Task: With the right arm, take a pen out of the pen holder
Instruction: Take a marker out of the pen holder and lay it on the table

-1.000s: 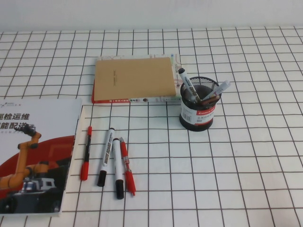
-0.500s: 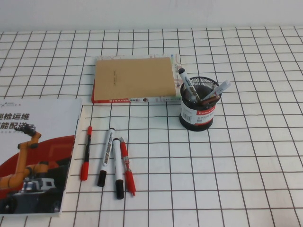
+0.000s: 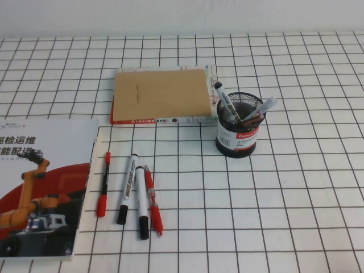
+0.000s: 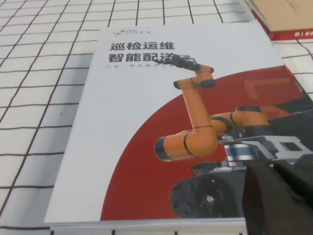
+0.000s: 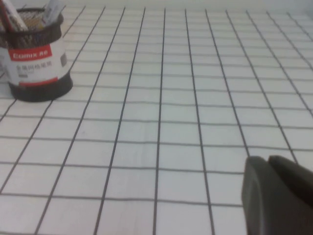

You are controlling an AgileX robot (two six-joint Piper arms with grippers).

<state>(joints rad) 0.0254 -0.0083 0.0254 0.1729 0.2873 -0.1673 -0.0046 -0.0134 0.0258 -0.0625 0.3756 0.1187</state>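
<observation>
Grippers appear in wrist views only. Left gripper, jaws pressed together, hangs over the brochure; four loose markers lie beside it. Pen holder, pens inside, stands by the book; right gripper, jaws closed and empty, is well apart from it.

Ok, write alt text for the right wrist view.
A black mesh pen holder holding pens stands untouched on a white gridded table; the right gripper, jaws shut, hangs well short of it. The left gripper, outside this view, hovers over a brochure.
</observation>
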